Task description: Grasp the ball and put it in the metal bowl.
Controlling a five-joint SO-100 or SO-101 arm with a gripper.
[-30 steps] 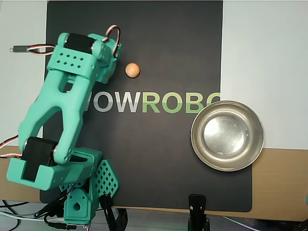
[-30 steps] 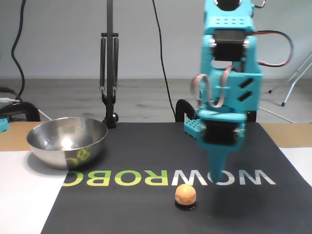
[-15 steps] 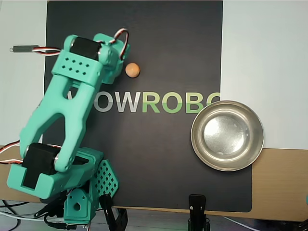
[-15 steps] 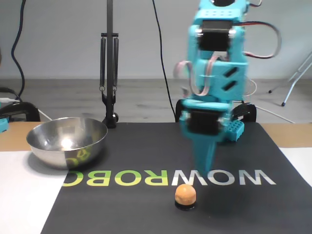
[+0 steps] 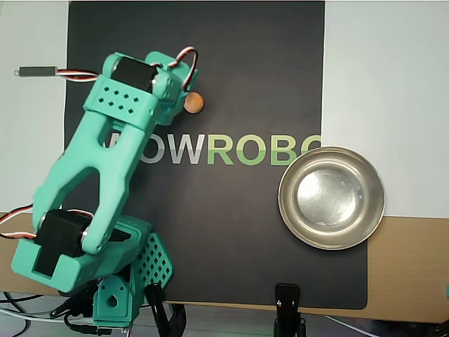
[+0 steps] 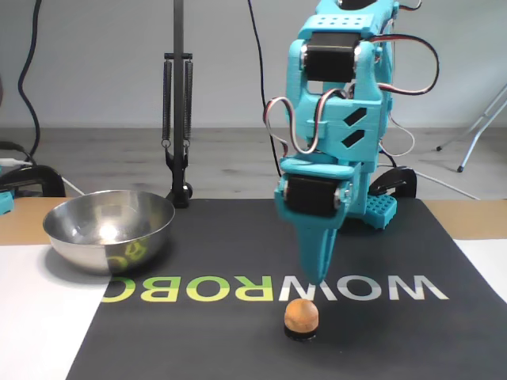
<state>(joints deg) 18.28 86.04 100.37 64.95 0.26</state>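
Observation:
The small orange ball (image 6: pixel 301 313) lies on the black mat, just in front of the mat's lettering in the fixed view. In the overhead view the ball (image 5: pixel 196 103) peeks out at the right edge of the teal wrist. My gripper (image 6: pixel 315 279) points straight down and its tip hangs just above the ball, slightly to its right, without touching it. The jaws show as one closed wedge with no gap and hold nothing. The shiny metal bowl (image 6: pixel 108 229) stands empty at the left in the fixed view. In the overhead view the bowl (image 5: pixel 331 198) is at the right.
The black mat (image 5: pixel 231 232) with WOWROBO lettering covers the table's middle. A black lamp stand (image 6: pixel 178 127) rises behind the bowl. Clamps (image 5: pixel 287 309) grip the near table edge in the overhead view. The teal arm base (image 5: pixel 105 274) sits at the lower left.

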